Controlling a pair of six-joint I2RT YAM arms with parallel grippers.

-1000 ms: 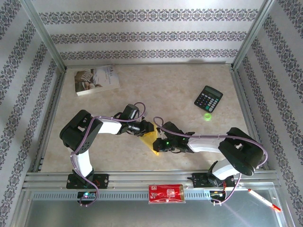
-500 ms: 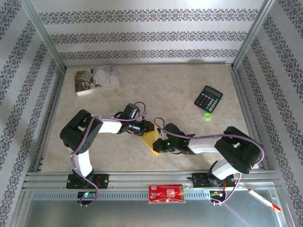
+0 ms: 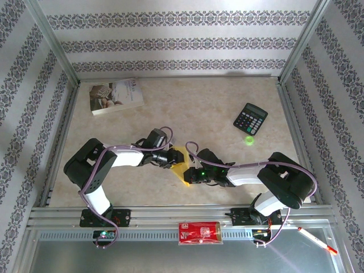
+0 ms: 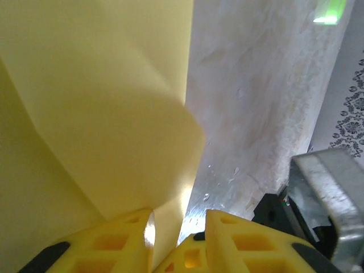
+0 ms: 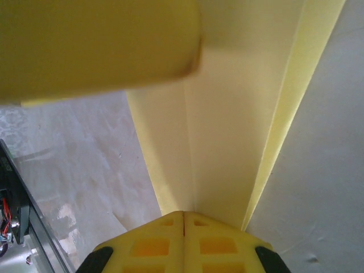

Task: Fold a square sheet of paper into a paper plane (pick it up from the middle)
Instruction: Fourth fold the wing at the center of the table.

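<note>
Two claws, one square sheet of paper (image 3: 182, 168): frame centre in top view, partly folded, long axis roughly up-down. My left claw (image 3: 172, 160), partly open, closes on flap from upper left. My right claw (image 3: 190, 175), fingers fully together, grips lower-right edge (both equally near). Open table (image 3: 216, 108) above; front rail (image 3: 170, 213) close below; book (image 3: 116, 95), calculator (image 3: 251, 118) well apart.
</note>
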